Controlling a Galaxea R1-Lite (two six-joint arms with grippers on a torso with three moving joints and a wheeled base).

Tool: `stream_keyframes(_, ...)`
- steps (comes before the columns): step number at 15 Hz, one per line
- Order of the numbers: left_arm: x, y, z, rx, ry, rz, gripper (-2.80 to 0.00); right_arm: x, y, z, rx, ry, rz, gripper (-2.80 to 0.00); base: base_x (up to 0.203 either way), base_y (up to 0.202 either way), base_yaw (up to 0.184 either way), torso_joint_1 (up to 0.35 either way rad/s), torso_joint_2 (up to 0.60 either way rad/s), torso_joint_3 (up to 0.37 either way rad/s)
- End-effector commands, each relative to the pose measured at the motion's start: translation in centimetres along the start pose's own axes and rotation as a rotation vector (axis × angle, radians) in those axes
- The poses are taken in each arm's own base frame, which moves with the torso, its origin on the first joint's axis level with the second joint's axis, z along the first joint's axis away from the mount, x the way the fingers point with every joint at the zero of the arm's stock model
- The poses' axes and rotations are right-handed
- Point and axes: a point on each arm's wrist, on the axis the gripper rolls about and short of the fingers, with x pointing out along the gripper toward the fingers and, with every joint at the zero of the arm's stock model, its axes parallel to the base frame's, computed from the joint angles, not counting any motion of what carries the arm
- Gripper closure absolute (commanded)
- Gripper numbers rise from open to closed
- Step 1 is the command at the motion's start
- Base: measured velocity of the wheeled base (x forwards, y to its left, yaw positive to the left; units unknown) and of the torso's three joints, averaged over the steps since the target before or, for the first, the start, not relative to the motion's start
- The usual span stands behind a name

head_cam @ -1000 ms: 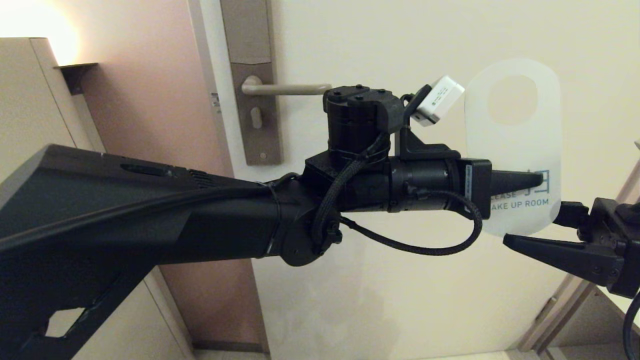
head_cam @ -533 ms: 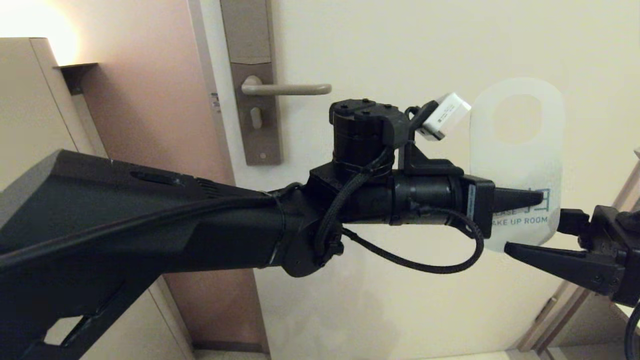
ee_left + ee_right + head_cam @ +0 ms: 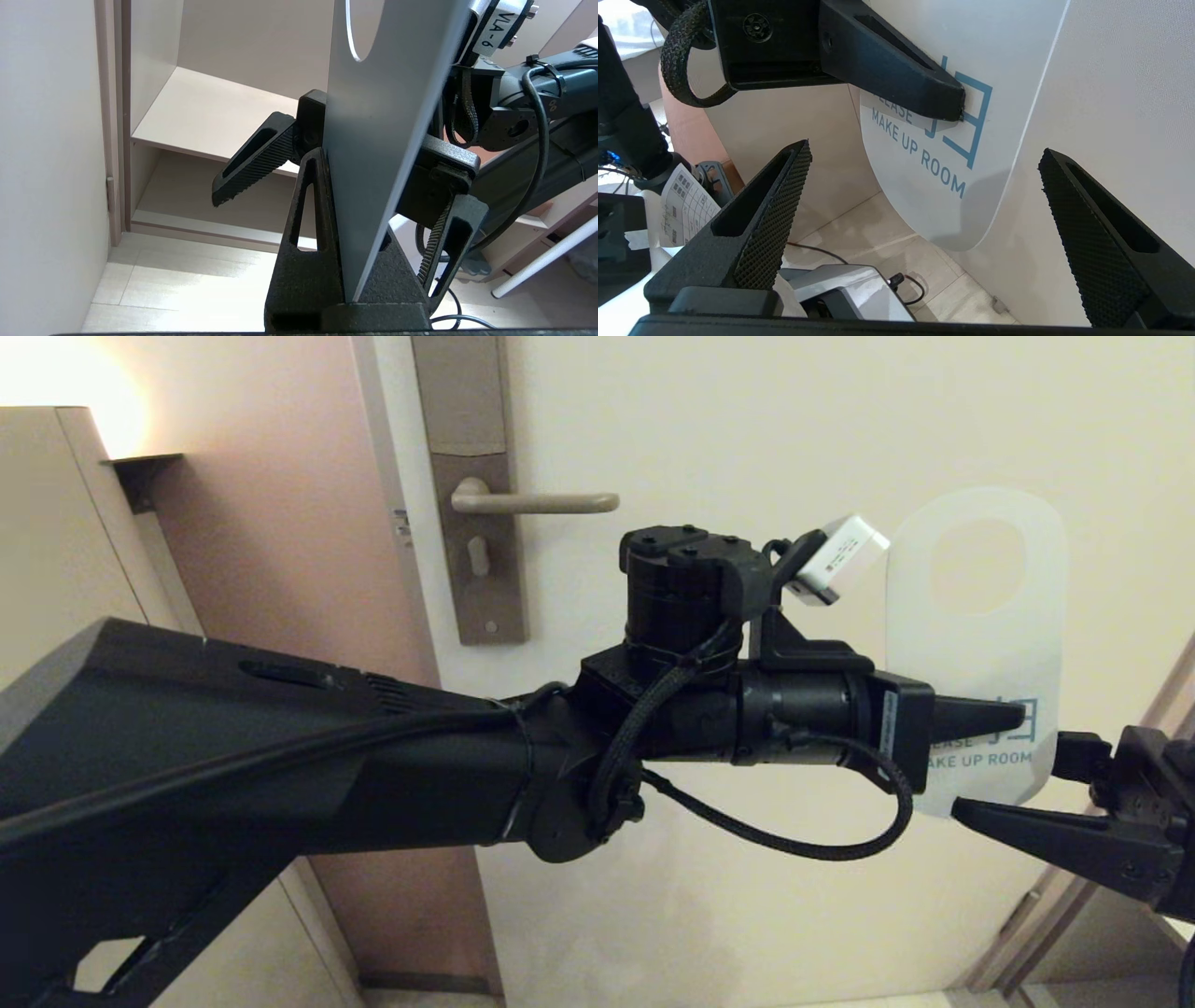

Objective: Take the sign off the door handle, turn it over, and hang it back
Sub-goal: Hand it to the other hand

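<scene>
2 arms are sharing this moment, and I am working them in front of the door (image 3: 747, 411), largest thing in view, with the door handle (image 3: 534, 503) sticking out bare from its plate (image 3: 471, 476). I am holding the sign (image 3: 980, 644) well off to the right of that handle, hole end up, white side with the teal "MAKE UP ROOM" facing me in the head view.

I am judging the step in hand to be the turn-over, done as a hand-to-hand pass. To do it well, I am thinking the right side should close on the bare rounded bottom edge, below the lettering and clear of the other fingers, before the left lets go. I am also wanting the card kept upright so the oval hole stays free for the lever.

The left gripper (image 3: 1018, 717) is reaching across from the left and is clamped tight on the sign's lower part, 1 finger (image 3: 896, 65) pressed over the printed emblem; the left wrist view shows the card pinched edge-on between both fingers.

The right gripper (image 3: 920, 219) is sitting at the right edge just under the sign, spread as wide as it goes, empty, with 1 finger on each side of the card's bottom edge and touching nothing that I can make out.
</scene>
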Motion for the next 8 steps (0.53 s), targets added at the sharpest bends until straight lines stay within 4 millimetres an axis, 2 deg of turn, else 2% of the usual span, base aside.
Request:
stream_keyframes(1,0.02,-0.23,0.1,0.001,-0.001,-0.008,0.0,-0.11,0.13,-0.04,-0.004,-0.003,0.006,-2.8,0.0,0.0,0.0,0.0,0.0,0.0)
stream_keyframes(8,0.05,-0.47,-0.11,-0.002,0.0,0.001,0.0,-0.13,0.15,-0.24,-0.001,0.001,0.005,-2.8,0.0,0.0,0.0,0.0,0.0,0.0)
